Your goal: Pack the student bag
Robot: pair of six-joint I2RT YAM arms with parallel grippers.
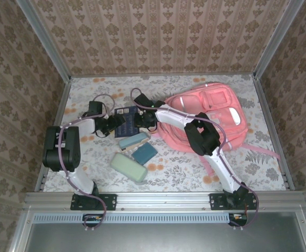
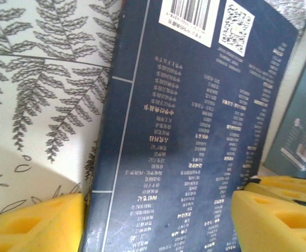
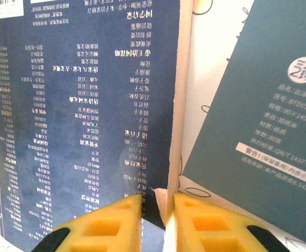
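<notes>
- Dark blue book (image 1: pixel 124 116): in the top view, both side edges are covered by the gripper tips. It is cropped at top and bottom in the left wrist view, and at top and left in the right wrist view. The back-cover print is too fine to read and blurs lower down.
- Teal notebook (image 3: pixel 258 115): cropped at the top and right edges, and its label lines run off the frame.
- Student bag (image 1: pixel 211 118): near-left part hidden under the right arm (image 1: pixel 179 118).
- Right gripper (image 3: pixel 157 223): pads (image 3: pixel 111 226) cropped at the bottom. Whether they press the book's edge between them cannot be told.
- Left gripper (image 2: pixel 158 226): both pads cropped at the bottom.
</notes>
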